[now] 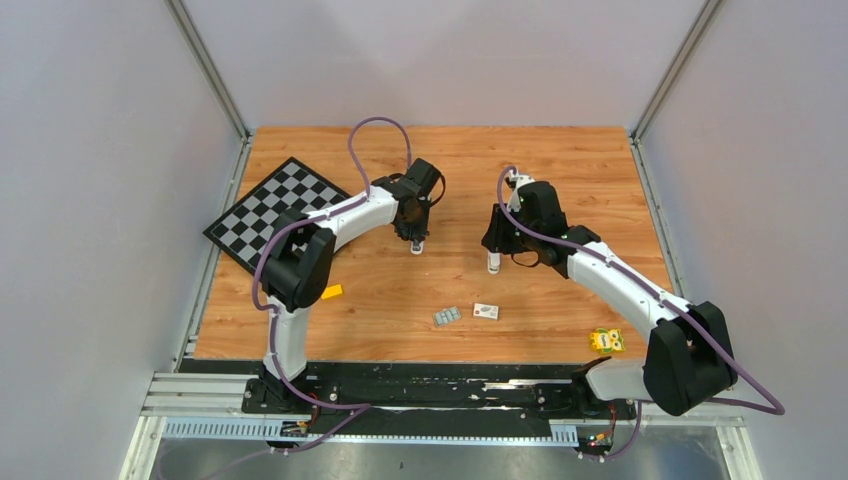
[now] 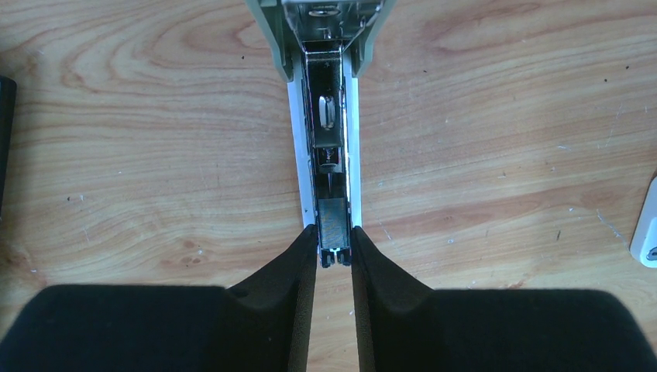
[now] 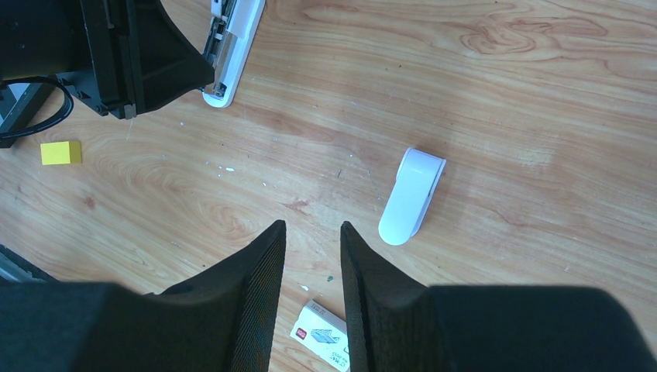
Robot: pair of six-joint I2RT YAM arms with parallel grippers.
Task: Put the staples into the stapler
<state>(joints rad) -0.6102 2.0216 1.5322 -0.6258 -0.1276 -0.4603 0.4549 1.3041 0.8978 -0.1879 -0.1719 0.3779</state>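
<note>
The stapler point(image 2: 329, 116) lies open on the wooden table, its metal inner channel facing up between white sides. My left gripper point(image 2: 335, 236) is slightly open around the near end of that channel; it shows in the top view point(image 1: 417, 238) and in the right wrist view, beside the stapler point(image 3: 232, 39). The staples point(image 1: 446, 316) lie as a small grey strip cluster near the table's front, next to the tiny white box point(image 1: 486, 311). My right gripper point(image 3: 312, 229) is open and empty, hovering above the table with the box point(image 3: 321, 337) off toward the table's front.
A loose white rounded plastic piece point(image 3: 412, 198) lies partly under my right gripper in the top view point(image 1: 493, 262). A small yellow block point(image 1: 332, 292) sits front left, a checkerboard point(image 1: 270, 210) far left, and a yellow toy point(image 1: 606, 340) front right.
</note>
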